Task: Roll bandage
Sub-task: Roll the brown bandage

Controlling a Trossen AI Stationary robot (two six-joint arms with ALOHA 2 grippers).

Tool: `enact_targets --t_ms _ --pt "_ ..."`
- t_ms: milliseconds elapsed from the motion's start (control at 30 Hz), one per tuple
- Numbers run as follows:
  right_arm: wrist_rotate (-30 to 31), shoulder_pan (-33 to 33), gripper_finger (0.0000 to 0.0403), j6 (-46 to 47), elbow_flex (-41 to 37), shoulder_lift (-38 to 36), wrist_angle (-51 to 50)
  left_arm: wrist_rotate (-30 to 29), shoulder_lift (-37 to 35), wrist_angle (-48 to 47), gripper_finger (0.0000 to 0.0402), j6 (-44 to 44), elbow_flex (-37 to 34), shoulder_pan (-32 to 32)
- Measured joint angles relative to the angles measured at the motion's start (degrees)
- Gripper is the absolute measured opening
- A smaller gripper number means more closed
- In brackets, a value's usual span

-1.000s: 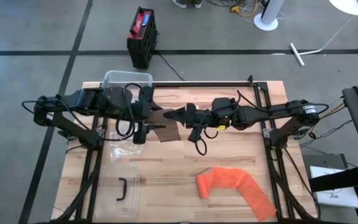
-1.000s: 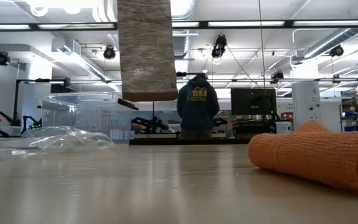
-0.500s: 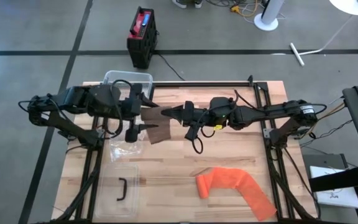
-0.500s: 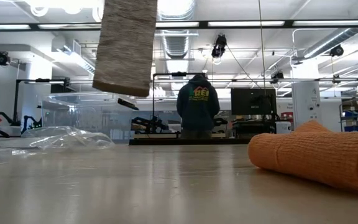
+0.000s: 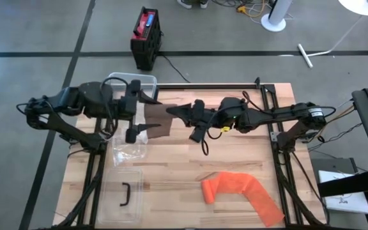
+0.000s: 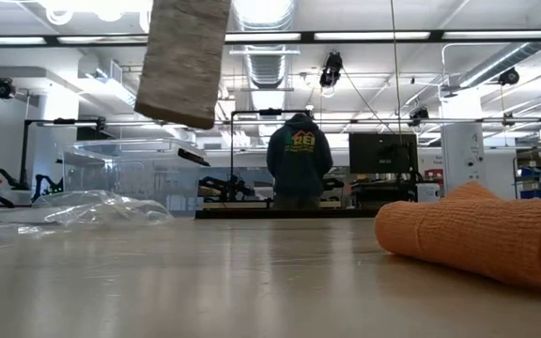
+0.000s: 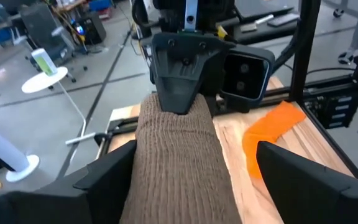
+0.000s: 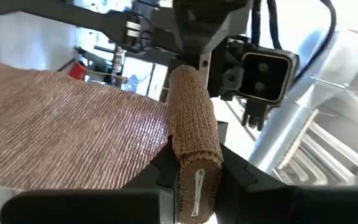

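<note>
Both arms met above the back half of the wooden table (image 5: 171, 172), w/ a brown bandage (image 5: 158, 120) held up in the air between them. The right gripper (image 5: 172, 110) was pinched on 1 end of that bandage: in the right wrist view its fingers (image 8: 194, 177) were pressed together on the rolled-up brown end, a small clip showing on the roll's edge, and the loose ribbed length spread away to the side. The left gripper (image 5: 147, 114) sat just beside the bandage on the opposite side, its fingers (image 7: 107, 177) spread wide; in the left wrist view the brown strip (image 7: 178, 168) ran between them w/o either finger closing on it, up to the right arm's jaw. From the low view only the hanging flat end (image 6: 184, 58) showed, tilted and well clear of the tabletop. An orange bandage (image 5: 241, 193), partly unrolled, lay on the table's front right part, well apart from both grippers. A crumpled clear plastic bag (image 5: 130, 151) lay on the left side under the left arm, a clear lid w/ a dark handle (image 5: 121, 191) nearer the front left, and a clear plastic bin (image 5: 131, 82) at the back left edge. 1 person in a dark hoodie (image 6: 299, 160) stood in the room beyond the table.
</note>
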Motion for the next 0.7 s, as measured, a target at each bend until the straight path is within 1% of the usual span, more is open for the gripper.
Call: enact_targets --t_ms 200,467,567,700 --pt "0.0 0.0 0.0048 -0.5 0.0 0.0 2.0 -0.1 -0.8 2.0 0.0303 0.2 0.0 0.0" --pt "-0.2 0.1 0.0048 -1.9 0.0 0.0 2.2 -0.4 0.7 2.8 0.0276 -2.1 0.0 0.0" --pt "-0.2 0.1 0.0048 -2.6 0.0 0.0 2.1 -0.5 0.8 2.7 0.0251 -3.9 0.0 0.1" --pt "-0.4 0.1 0.0048 -4.0 0.0 0.0 1.8 -0.7 0.6 2.7 0.0201 -6.9 0.0 0.1"
